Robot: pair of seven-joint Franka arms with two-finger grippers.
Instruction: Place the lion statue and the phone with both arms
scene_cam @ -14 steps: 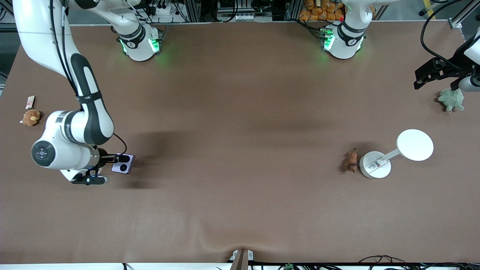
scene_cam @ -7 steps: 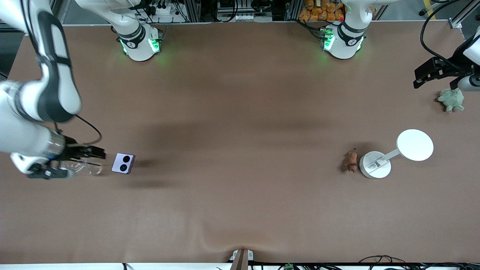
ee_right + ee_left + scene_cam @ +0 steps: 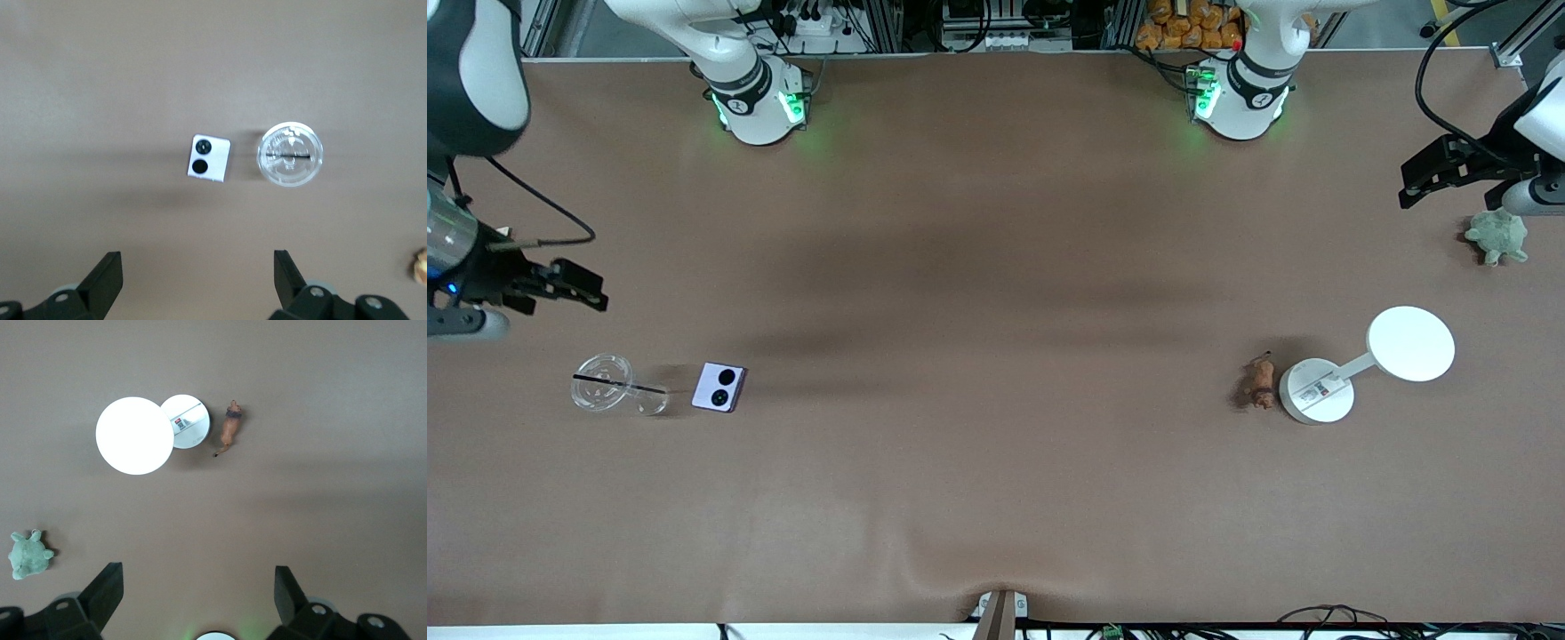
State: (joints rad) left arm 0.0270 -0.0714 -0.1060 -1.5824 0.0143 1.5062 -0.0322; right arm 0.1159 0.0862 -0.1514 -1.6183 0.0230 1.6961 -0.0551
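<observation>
The phone [image 3: 719,388] is lying flat beside a clear cup [image 3: 604,395] at the right arm's end of the desk [image 3: 996,267], the lion statue [image 3: 1259,382] close to a white lamp [image 3: 1317,391] toward the left arm's end, while the right hand [image 3: 560,284] and left hand [image 3: 1436,173] are hovering wide and empty above their ends.

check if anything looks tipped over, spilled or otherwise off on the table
No: the clear cup beside the phone stands upright, with no spill visible. The lion statue lies close to the lamp base; contact is unclear. Both grippers are up, empty.
</observation>
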